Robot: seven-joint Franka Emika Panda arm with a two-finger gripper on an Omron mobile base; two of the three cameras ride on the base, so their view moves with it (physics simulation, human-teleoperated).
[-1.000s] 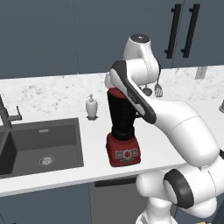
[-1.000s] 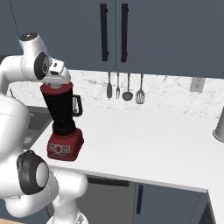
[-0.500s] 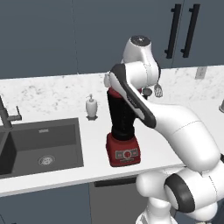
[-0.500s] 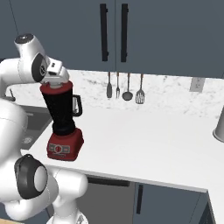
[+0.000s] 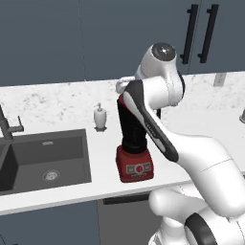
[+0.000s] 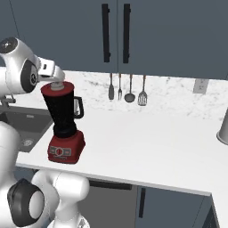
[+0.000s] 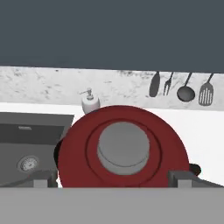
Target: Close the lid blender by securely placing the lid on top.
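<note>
Sitting flat on the upright blender (image 6: 62,116), lid (image 7: 122,151), gripper (image 7: 114,177) spread wide, empty.

Kitchen: marble counter (image 6: 147,138), sink (image 5: 45,155), hanging utensils (image 6: 129,89), dark cabinets (image 6: 169,35).

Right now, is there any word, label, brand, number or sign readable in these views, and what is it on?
None can be read.
Blender red base: round dial and small buttons on the front panel, marks too small and blurred to read.
Lid: plain red with grey knob, no text.
Soap dispenser: plain white, no label visible.
Wall outlet: no marking legible.
</note>
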